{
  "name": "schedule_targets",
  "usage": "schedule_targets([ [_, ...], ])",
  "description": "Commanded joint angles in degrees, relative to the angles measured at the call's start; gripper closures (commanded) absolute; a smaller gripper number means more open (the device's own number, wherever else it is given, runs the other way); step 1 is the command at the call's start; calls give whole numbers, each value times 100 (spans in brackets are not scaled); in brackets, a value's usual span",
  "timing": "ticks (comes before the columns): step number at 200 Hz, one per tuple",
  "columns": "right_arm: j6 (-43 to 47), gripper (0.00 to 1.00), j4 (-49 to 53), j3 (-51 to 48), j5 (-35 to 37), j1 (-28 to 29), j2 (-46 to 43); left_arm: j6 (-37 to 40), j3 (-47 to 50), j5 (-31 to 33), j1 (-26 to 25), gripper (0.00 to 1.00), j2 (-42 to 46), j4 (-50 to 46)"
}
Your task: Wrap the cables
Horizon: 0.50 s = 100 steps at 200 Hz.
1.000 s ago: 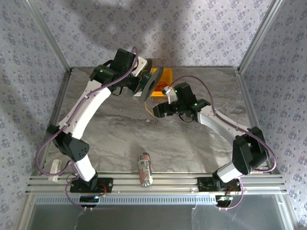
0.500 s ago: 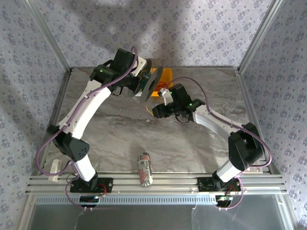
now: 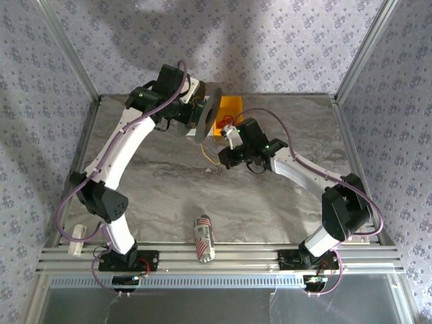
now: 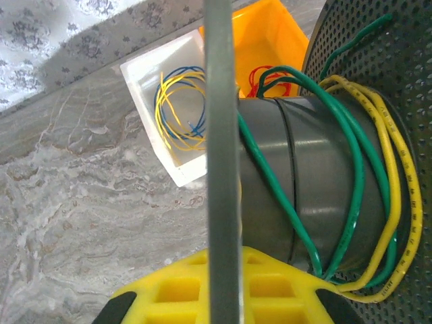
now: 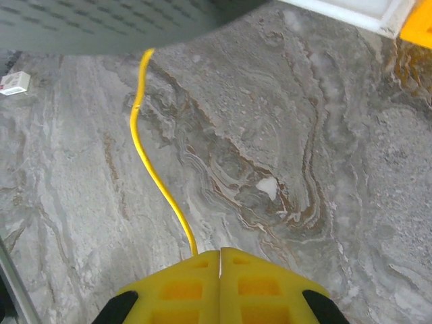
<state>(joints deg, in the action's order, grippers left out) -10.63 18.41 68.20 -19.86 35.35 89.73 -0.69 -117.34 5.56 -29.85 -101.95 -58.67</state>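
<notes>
Yellow cable [image 5: 158, 182] is pinched in my closed right gripper [image 5: 220, 255], running up to the spool [image 4: 317, 196]; my left gripper [image 4: 221, 277] clamps the spool's flange, holding it raised so turns can be laid on.

Spool [image 4: 324, 175] is running off the right and bottom picture edges in the left wrist view. Its near flange [image 4: 219, 135] is covering the right edge of the white tray [image 4: 152, 74] and its drum is covering part of the red cable [image 4: 260, 75]. Left gripper [image 4: 221, 270] is getting cropped at the bottom. Yellow cable [image 5: 152, 175] is vanishing under the flange up top and between the right gripper [image 5: 220, 270] pads below.
</notes>
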Motion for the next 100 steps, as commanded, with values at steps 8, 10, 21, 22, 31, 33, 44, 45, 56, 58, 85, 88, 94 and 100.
schedule_targets([
  [8, 226, 100, 367, 506, -39, 188, -336, -224, -281, 68, 89, 100, -163, 194],
  [10, 234, 100, 376, 537, -67, 195, -348, -226, -281, 77, 92, 100, -184, 191],
  [21, 255, 100, 420, 729, -211, 272, -409, -235, -281, 129, 90, 100, -305, 173],
  [22, 255, 100, 419, 747, -220, 280, -411, -232, -281, 129, 91, 100, -315, 172],
  [31, 271, 100, 403, 914, -374, 350, -472, -231, -281, 173, 84, 100, -419, 151],
  [33, 279, 100, 390, 940, -402, 369, -485, -235, -281, 175, 91, 100, -439, 147],
  [44, 317, 100, 349, 1165, -382, 447, -553, -232, -274, 188, 84, 100, -532, 112],
  [45, 321, 100, 343, 1184, -380, 451, -557, -231, -273, 185, 89, 100, -543, 107],
  [56, 392, 100, 247, 1381, -250, 464, -665, -226, -218, 190, 77, 100, -599, 102],
  [58, 405, 100, 219, 1407, -219, 464, -685, -218, -195, 193, 76, 100, -600, 102],
  [85, 697, 100, -33, 2062, -107, 181, -811, -62, 160, 261, 1, 100, -548, 132],
  [88, 733, 100, -45, 2142, -111, 129, -794, -34, 205, 253, -12, 100, -533, 129],
  [94, 799, 100, -49, 2319, -111, 10, -743, 29, 292, 253, -33, 100, -499, 130],
  [100, 877, 100, -38, 2493, -98, -111, -680, 92, 378, 265, -70, 100, -456, 129],
])
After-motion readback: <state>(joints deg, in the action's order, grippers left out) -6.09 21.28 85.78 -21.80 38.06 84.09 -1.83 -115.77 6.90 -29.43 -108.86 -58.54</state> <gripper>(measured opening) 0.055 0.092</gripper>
